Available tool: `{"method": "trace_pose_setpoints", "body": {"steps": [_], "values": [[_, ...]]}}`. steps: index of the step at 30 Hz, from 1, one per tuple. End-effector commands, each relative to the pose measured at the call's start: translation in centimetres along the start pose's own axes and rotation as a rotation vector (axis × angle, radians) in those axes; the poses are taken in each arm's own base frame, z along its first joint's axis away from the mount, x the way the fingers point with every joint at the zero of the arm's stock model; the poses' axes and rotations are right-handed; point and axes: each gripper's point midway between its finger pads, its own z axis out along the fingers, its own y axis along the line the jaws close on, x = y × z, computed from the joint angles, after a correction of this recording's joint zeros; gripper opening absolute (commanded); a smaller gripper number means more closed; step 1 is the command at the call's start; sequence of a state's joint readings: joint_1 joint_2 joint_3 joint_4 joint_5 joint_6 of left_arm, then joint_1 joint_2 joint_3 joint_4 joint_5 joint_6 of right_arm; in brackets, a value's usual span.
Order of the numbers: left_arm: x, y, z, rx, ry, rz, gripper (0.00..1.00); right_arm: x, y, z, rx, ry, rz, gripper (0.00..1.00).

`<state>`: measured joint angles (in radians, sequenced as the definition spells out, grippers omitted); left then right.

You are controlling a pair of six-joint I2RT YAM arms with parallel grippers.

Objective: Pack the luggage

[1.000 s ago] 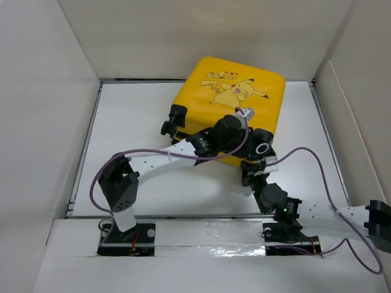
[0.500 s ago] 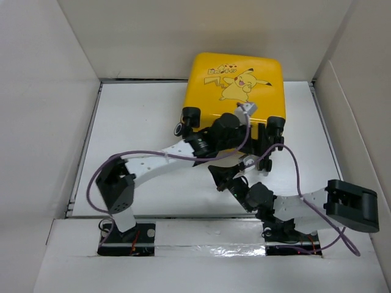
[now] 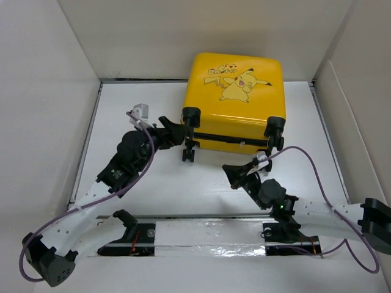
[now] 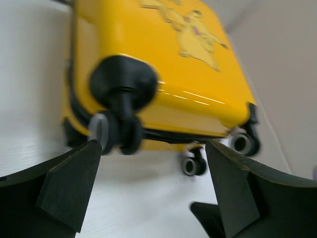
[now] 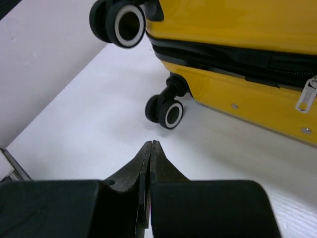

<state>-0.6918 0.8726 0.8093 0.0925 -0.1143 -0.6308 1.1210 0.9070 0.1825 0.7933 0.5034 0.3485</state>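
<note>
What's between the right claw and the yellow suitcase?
Nothing but bare white table separates the right gripper from the luggage, clearest in the right wrist view.

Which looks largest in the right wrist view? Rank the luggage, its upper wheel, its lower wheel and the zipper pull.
1. luggage
2. upper wheel
3. lower wheel, though the upper wheel may only look bigger because it is nearer the camera
4. zipper pull
</note>
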Motion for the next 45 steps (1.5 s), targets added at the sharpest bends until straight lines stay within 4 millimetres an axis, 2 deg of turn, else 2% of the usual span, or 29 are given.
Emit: {"method": "trace_pose_setpoints", "body": {"steps": [1, 2, 3, 5, 6, 8, 9, 12, 14, 15, 17, 18, 19, 23, 26, 29, 30, 31, 33, 35, 36, 37, 38, 39, 40, 41, 42, 43, 45], "values": [[1.7, 7.7, 0.2, -0.274, 0.044, 0.044, 0.86, 0.1, -0.6, -0.1, 0.046, 0.049, -0.007, 0.04], [2.3, 7.8, 0.5, -0.272, 0.072, 0.066, 0.91, -0.4, -0.9, 0.0, 0.070, 0.059, -0.011, 0.10], [2.7, 7.9, 1.2, -0.273, 0.097, 0.083, 0.92, -0.6, -1.2, -0.1, 0.098, 0.059, 0.001, 0.26], [3.1, 7.6, 2.0, -0.263, 0.132, 0.105, 0.95, -0.6, -1.9, -0.7, 0.141, 0.092, 0.002, 0.46], [2.5, 7.0, 2.5, -0.252, 0.129, 0.129, 0.95, -1.5, -2.2, -0.6, 0.167, 0.075, 0.014, 0.61], [2.8, 6.9, 3.7, -0.255, 0.149, 0.155, 0.96, -2.0, -2.9, -1.1, 0.200, 0.087, 0.017, 0.72], [2.6, 6.1, 4.1, -0.235, 0.145, 0.167, 0.96, -2.7, -3.1, -1.2, 0.222, 0.072, 0.022, 0.80], [2.7, 5.6, 5.5, -0.217, 0.168, 0.189, 0.95, -3.1, -4.9, -1.6, 0.313, 0.073, 0.016, 0.87], [3.5, 6.3, 6.5, -0.241, 0.188, 0.201, 0.92, -3.8, -6.0, -1.2, 0.349, 0.061, 0.023, 0.87], [3.1, 6.1, 7.0, -0.243, 0.179, 0.204, 0.88, -3.6, -5.8, -0.8, 0.325, 0.081, 0.024, 0.85], [3.9, 6.8, 7.7, -0.265, 0.203, 0.211, 0.80, -3.4, -6.6, -0.1, 0.344, 0.101, 0.016, 0.83], [3.6, 6.5, 8.0, -0.260, 0.199, 0.208, 0.76, -3.2, -6.7, 0.1, 0.349, 0.111, 0.013, 0.80], [3.6, 6.3, 8.5, -0.248, 0.191, 0.207, 0.76, -2.9, -6.8, 0.2, 0.353, 0.127, 0.007, 0.78], [3.8, 6.1, 9.4, -0.239, 0.199, 0.213, 0.72, -3.9, -7.6, 0.4, 0.354, 0.098, 0.011, 0.73], [4.2, 6.2, 10.1, -0.240, 0.216, 0.221, 0.61, -4.6, -8.0, 0.3, 0.343, 0.079, 0.011, 0.72], [4.0, 6.0, 10.4, -0.232, 0.206, 0.213, 0.33, -4.4, -8.8, 0.2, 0.353, 0.087, 0.006, 0.72], [4.0, 5.9, 10.4, -0.230, 0.202, 0.211, 0.12, -4.3, -9.0, 0.1, 0.350, 0.091, 0.003, 0.72], [3.9, 5.8, 10.4, -0.226, 0.198, 0.206, 0.00, -4.5, -9.7, 0.1, 0.368, 0.090, -0.003, 0.72], [4.6, 6.1, 10.0, -0.223, 0.210, 0.196, 0.00, -4.2, -10.2, 0.2, 0.366, 0.111, -0.012, 0.73], [4.7, 5.2, 9.4, -0.173, 0.183, 0.168, 0.00, -5.0, -11.4, 0.6, 0.382, 0.111, -0.037, 0.74], [7.0, 6.0, 8.6, -0.153, 0.237, 0.148, 0.00, -5.0, -11.1, 0.9, 0.349, 0.133, -0.044, 0.74], [6.7, 4.9, 8.1, -0.091, 0.209, 0.115, 0.00, -4.8, -11.7, 1.2, 0.349, 0.159, -0.082, 0.74], [7.9, 4.1, 7.4, -0.041, 0.232, 0.067, 0.00, -5.8, -12.3, 1.6, 0.363, 0.154, -0.092, 0.74], [11.1, 4.6, 6.0, -0.019, 0.303, 0.052, 0.00, -6.1, -12.4, 1.9, 0.353, 0.164, -0.104, 0.74], [11.3, 3.6, 5.1, 0.019, 0.283, 0.043, 0.00, -6.1, -12.9, 2.1, 0.357, 0.184, -0.134, 0.74], [12.1, 3.2, 4.4, 0.030, 0.287, 0.034, 0.00, -7.5, -13.2, 2.5, 0.357, 0.158, -0.144, 0.73], [13.7, 3.9, 3.5, 0.008, 0.303, 0.039, 0.00, -7.9, -13.0, 2.8, 0.330, 0.157, -0.158, 0.73], [14.6, 2.7, 2.6, 0.034, 0.306, 0.040, 0.00, -8.6, -13.2, 3.1, 0.323, 0.146, -0.178, 0.73], [16.0, 2.2, 1.6, 0.045, 0.318, 0.017, 0.00, -9.7, -12.9, 4.2, 0.266, 0.131, -0.194, 0.72]]}}
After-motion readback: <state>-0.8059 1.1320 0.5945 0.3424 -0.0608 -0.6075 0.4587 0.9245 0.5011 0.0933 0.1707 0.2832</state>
